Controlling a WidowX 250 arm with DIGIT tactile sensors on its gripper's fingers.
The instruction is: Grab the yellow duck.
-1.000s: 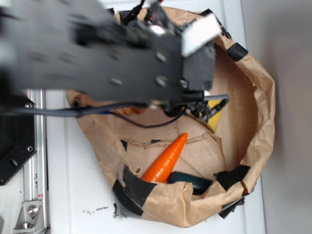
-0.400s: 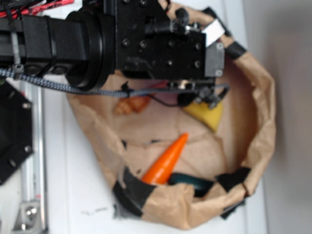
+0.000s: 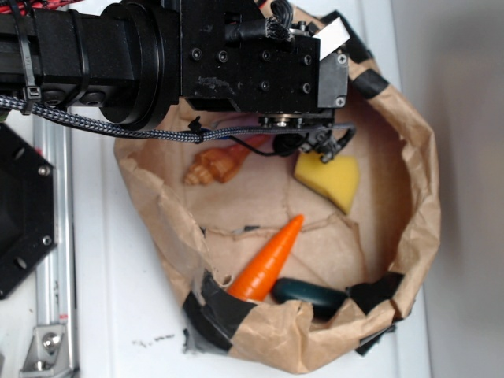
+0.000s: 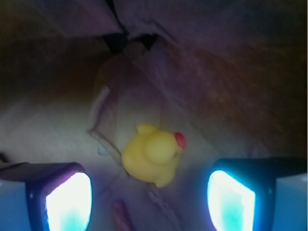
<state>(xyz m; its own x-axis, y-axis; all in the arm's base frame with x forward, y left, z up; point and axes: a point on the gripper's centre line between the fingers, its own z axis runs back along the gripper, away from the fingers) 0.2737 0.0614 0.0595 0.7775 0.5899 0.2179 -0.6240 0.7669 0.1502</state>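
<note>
The yellow duck, small and glossy with a red beak, lies on the crumpled brown paper in the wrist view. It is just ahead of the gap between my fingers and touches neither one. My gripper is open, its two lit pads wide apart either side of the duck. In the exterior view the black arm hangs over the far part of the paper bag and hides the duck and the fingers.
The brown paper bag has a raised, rolled rim patched with black tape. Inside lie a yellow sponge wedge, an orange carrot, a brown spiral seashell toy and a dark green object. A metal rail runs at left.
The arm has shifted toward the bag's far rim, uncovering the sponge wedge and the brown toy. The carrot and the green object have not moved.
</note>
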